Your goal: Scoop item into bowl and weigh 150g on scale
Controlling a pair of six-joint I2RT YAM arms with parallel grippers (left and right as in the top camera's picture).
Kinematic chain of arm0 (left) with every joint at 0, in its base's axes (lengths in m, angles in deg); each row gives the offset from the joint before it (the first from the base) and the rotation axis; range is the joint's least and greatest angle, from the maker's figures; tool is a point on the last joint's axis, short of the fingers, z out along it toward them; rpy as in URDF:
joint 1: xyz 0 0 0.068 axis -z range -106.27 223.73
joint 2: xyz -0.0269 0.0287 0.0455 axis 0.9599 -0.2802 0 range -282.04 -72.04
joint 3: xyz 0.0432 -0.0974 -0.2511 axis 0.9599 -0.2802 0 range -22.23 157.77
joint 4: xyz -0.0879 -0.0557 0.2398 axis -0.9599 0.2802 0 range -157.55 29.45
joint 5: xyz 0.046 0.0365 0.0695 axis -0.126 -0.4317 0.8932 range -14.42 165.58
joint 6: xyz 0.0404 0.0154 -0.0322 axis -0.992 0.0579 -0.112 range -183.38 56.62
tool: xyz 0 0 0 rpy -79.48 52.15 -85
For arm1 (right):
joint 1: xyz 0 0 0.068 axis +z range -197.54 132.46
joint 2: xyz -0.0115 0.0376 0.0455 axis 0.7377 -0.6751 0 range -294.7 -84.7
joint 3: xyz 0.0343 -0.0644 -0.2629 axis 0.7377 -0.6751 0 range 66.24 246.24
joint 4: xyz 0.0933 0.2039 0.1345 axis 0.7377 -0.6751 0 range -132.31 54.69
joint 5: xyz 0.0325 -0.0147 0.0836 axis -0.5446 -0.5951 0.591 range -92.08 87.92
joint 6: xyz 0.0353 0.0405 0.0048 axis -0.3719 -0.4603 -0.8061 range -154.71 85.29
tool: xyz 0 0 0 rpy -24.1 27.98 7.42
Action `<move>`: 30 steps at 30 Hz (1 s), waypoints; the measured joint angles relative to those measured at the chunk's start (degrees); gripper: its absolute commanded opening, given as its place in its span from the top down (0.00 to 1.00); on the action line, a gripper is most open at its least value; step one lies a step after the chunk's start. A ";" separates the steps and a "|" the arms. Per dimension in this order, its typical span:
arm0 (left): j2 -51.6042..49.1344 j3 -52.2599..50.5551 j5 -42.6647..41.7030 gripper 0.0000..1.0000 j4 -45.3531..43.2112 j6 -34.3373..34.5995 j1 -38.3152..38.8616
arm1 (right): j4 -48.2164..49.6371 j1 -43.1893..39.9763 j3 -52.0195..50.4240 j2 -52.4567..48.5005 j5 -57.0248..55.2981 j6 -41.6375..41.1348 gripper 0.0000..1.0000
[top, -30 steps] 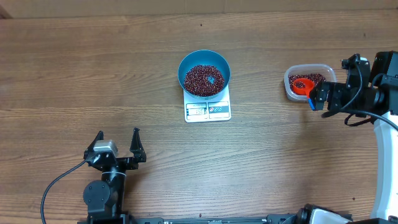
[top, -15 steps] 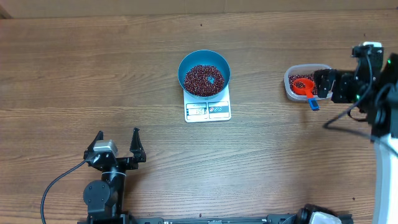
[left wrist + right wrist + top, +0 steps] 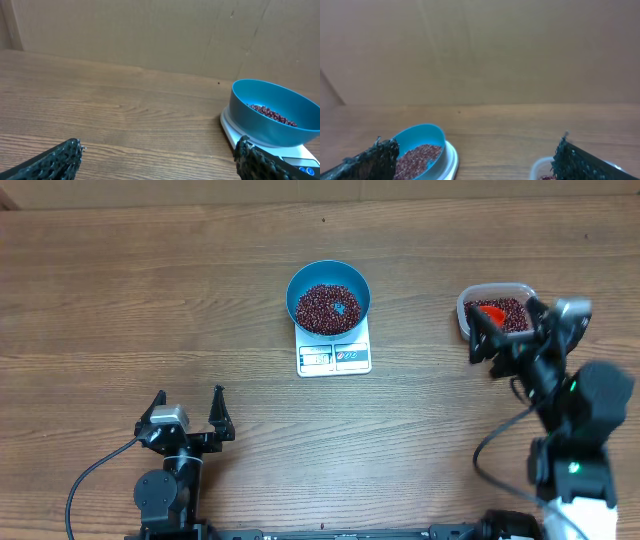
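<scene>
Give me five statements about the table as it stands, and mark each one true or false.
1. The bowl sits on the scale. True.
2. The bowl is empty. False: it holds a layer of dark red beans.
3. The orange scoop lies in the clear tub. True.
4. The right claw is clamped on the scoop. False: its jaws stand wide open and hold nothing.
5. The left claw is open and holds nothing. True.
</scene>
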 measured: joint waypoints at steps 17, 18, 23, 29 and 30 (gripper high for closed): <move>0.00 0.00 0.02 0.00 0.02 0.00 0.00 | 15.65 8.57 -31.65 24.81 -5.33 -0.98 0.00; 0.00 0.00 0.00 0.00 0.04 0.00 0.00 | 14.95 8.59 -31.65 25.66 -5.75 -1.01 0.00; 0.00 0.00 0.02 0.01 0.02 0.00 0.00 | 12.76 8.59 -31.65 27.78 -7.28 -0.76 0.00; 0.00 0.00 0.00 0.00 0.02 0.00 0.00 | 7.76 8.61 -31.65 29.92 -8.09 1.92 0.00; 0.00 0.00 0.00 0.00 0.04 0.00 0.00 | 6.10 8.61 -31.65 30.75 -8.11 2.56 0.00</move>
